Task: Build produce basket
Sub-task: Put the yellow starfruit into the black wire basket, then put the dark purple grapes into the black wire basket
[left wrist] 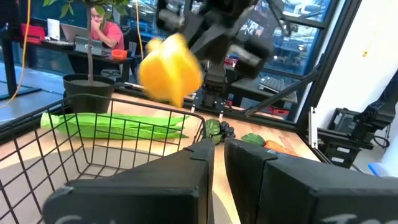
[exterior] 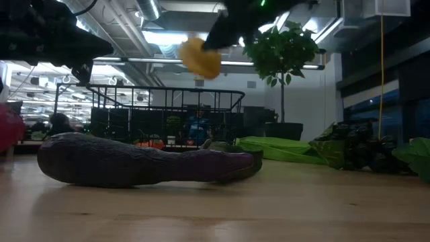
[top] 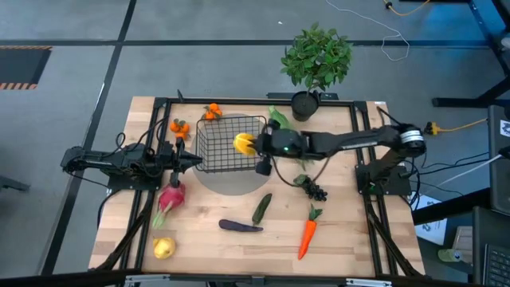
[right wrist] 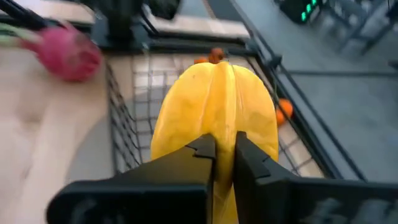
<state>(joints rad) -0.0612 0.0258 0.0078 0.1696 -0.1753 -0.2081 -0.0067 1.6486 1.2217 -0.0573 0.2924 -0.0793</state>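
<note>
From above, we see the whole table: the black wire basket sits left of centre, with our right gripper reaching across and holding a yellow star fruit over its right side. Small oranges lie just outside the basket's left and far edges, the dragon fruit and a yellow fruit lie toward the near left, and the eggplant, cucumber, carrot and grapes lie apart on the near half. The long green pods rest beside the potted plant.

The low view tells us height: the star fruit hangs clear above the basket's rim, with the eggplant large in front. Our right wrist view alone shows the grip up close: the fingers are pinched nearly together on one ridge of the fruit, mesh and the dragon fruit beyond.

Our left gripper sits at the basket's left near corner, fingers clenched almost together; the left wrist view shows the mesh just ahead of them, but we cannot tell whether they pinch the wire.
</note>
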